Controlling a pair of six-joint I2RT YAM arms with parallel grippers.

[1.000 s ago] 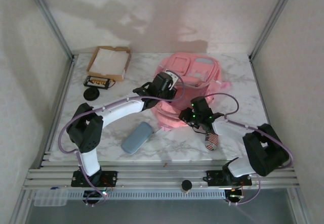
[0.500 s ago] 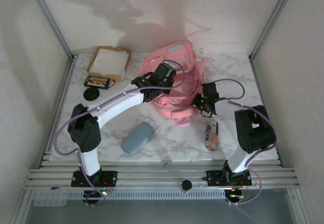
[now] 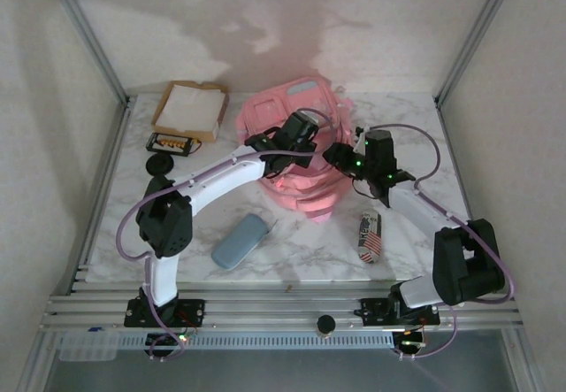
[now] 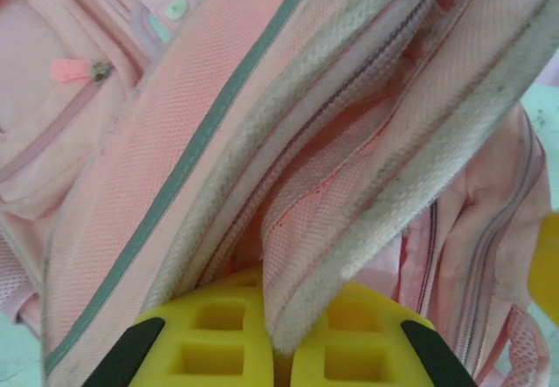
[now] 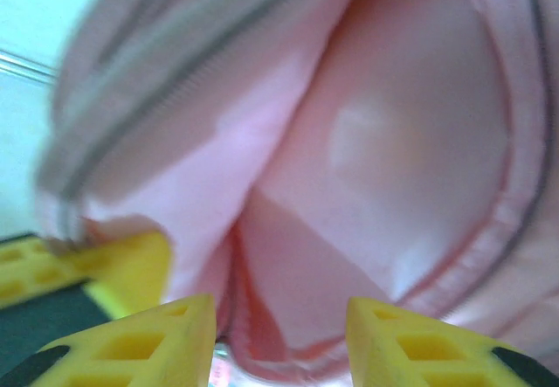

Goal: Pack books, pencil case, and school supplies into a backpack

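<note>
The backpack (image 3: 305, 157) sits mid-table toward the back, bunched up between my two arms with its mouth raised. It is soft pink fabric, light, with no stiffness of its own. I expect it to sag wherever it isn't held, so the padded zip rim (image 4: 410, 186) is the place to pinch; the smooth lining (image 5: 393, 142) looks slippery. My left gripper (image 4: 275, 352) is clamped tight on a fold of that rim, cloth nipped between the yellow fingers (image 4: 210, 352). My right gripper (image 5: 279, 335) is at the opening, jaws partway apart, lining in the gap, nothing pinched as far as I can judge. Its best hold is the opposite rim, to spread the mouth. The grey-blue pencil case (image 3: 240, 240) and a flag-printed pouch (image 3: 370, 236) lie on the marble table (image 3: 305, 250) nearer my bases, apart from the bag.
</note>
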